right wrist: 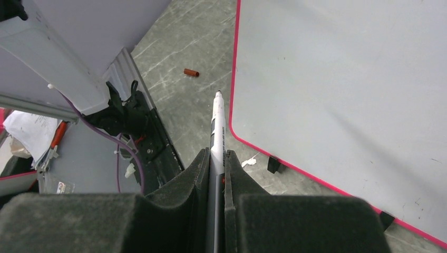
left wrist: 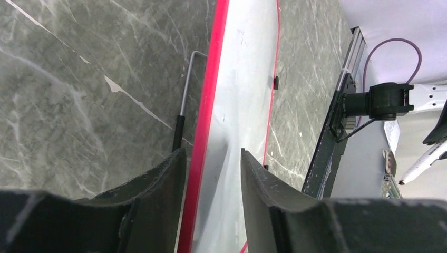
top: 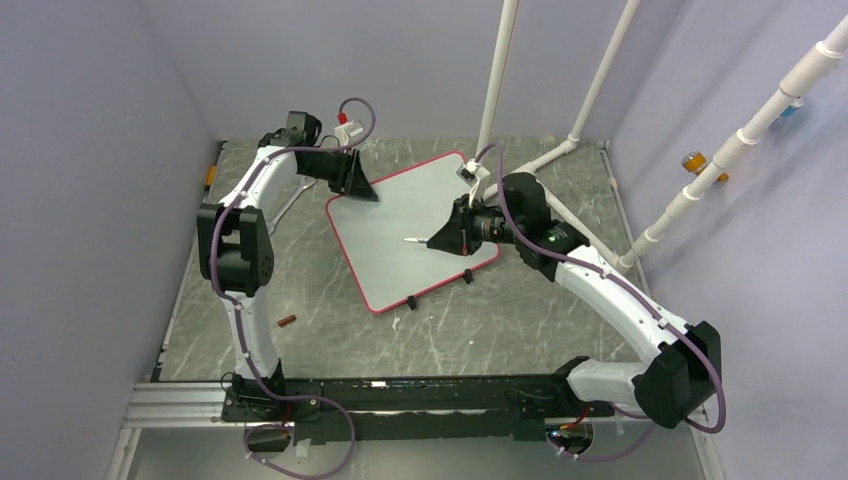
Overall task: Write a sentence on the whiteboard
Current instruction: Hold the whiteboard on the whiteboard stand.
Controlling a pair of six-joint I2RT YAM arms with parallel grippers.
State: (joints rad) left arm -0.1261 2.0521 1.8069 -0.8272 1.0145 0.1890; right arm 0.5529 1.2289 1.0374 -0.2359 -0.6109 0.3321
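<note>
Jaws at right clamped on white marker pen (top: 415,240), tip towards nine o'clock above red-framed grey whiteboard (top: 400,210); left jaws parted astride rim.

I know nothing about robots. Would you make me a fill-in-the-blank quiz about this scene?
The right gripper is shut on a white ____.
The whiteboard has ____ black feet on its near edge.
The small brown cap lies on the marbled ____.
Missing words: marker; two; table.
</note>
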